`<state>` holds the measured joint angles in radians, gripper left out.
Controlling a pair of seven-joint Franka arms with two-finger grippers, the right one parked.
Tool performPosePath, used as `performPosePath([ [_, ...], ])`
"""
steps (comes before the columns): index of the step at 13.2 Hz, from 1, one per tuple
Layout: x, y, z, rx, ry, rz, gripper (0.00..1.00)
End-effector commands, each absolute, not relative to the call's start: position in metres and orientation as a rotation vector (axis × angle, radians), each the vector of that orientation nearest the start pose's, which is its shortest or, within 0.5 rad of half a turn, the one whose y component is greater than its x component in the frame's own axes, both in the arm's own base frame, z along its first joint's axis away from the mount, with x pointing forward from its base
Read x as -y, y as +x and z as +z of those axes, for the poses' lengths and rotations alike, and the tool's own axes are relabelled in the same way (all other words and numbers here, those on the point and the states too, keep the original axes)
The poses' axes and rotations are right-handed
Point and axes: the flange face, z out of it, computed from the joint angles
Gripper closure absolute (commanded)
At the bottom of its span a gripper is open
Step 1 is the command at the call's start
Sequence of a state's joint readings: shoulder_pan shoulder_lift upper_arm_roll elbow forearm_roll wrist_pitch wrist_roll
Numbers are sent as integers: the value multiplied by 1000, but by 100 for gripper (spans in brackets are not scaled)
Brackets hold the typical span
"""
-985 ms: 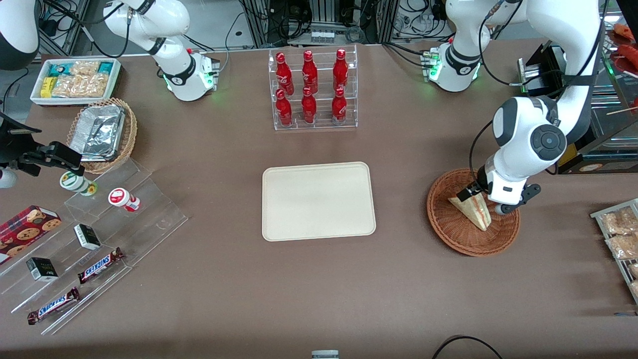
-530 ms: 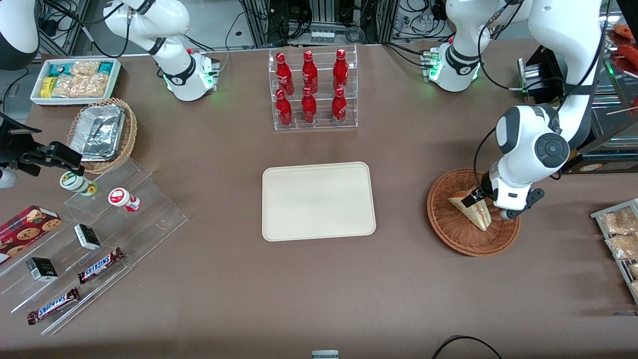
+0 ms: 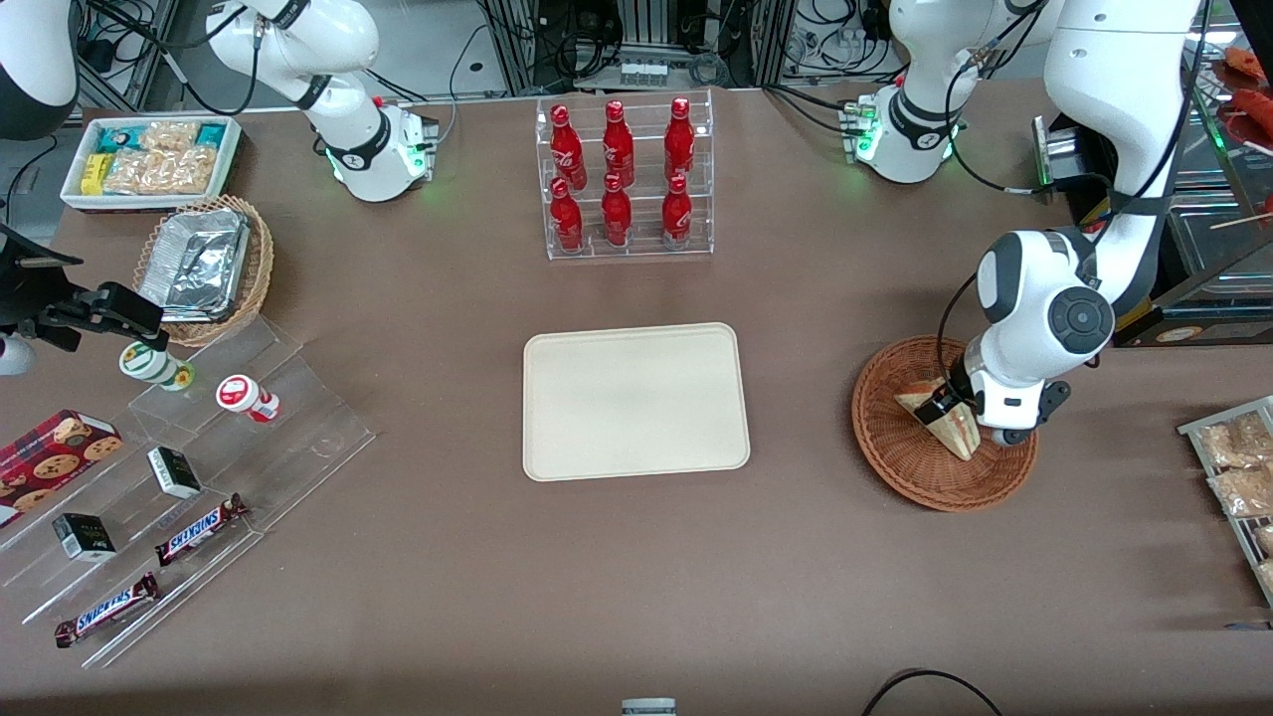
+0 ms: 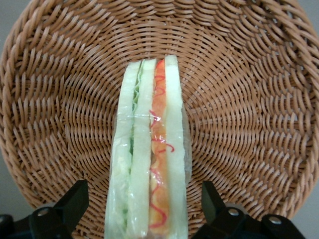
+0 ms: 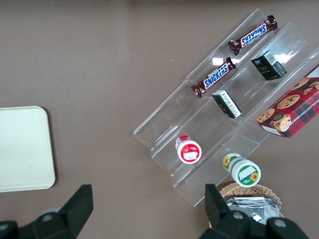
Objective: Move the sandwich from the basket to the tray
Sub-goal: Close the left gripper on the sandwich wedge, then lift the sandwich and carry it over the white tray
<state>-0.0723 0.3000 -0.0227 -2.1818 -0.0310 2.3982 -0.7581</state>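
Observation:
The sandwich (image 3: 953, 432), a wedge of white bread with red and pale filling in clear wrap, lies in the reddish-brown wicker basket (image 3: 900, 462) toward the working arm's end of the table. My left gripper (image 3: 967, 420) is down in the basket, open, with one black finger (image 4: 75, 200) on each side of the sandwich (image 4: 149, 149) and a gap to the bread on both sides. The woven basket (image 4: 249, 99) surrounds it. The cream tray (image 3: 636, 401) sits bare at the table's middle, well apart from the basket.
A clear rack of red bottles (image 3: 622, 179) stands farther from the camera than the tray. Toward the parked arm's end are a stepped acrylic shelf (image 3: 209, 467) of snacks, a tan basket with foil containers (image 3: 204, 264) and a white snack box (image 3: 149, 159). Snack packets (image 3: 1233, 467) lie beside the basket.
The left gripper has sunk lower into the basket and shifted slightly nearer the camera, its fingers now straddling the sandwich. The sandwich has not moved.

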Motion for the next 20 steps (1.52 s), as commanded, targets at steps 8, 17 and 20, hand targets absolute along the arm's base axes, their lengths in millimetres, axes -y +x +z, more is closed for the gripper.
performPosePath([
  [8, 67, 583, 302, 1104, -2882, 232, 95],
  [17, 217, 567, 358, 700, -2981, 254, 98],
  [20, 302, 542, 350, 526, -3019, 256, 98],
])
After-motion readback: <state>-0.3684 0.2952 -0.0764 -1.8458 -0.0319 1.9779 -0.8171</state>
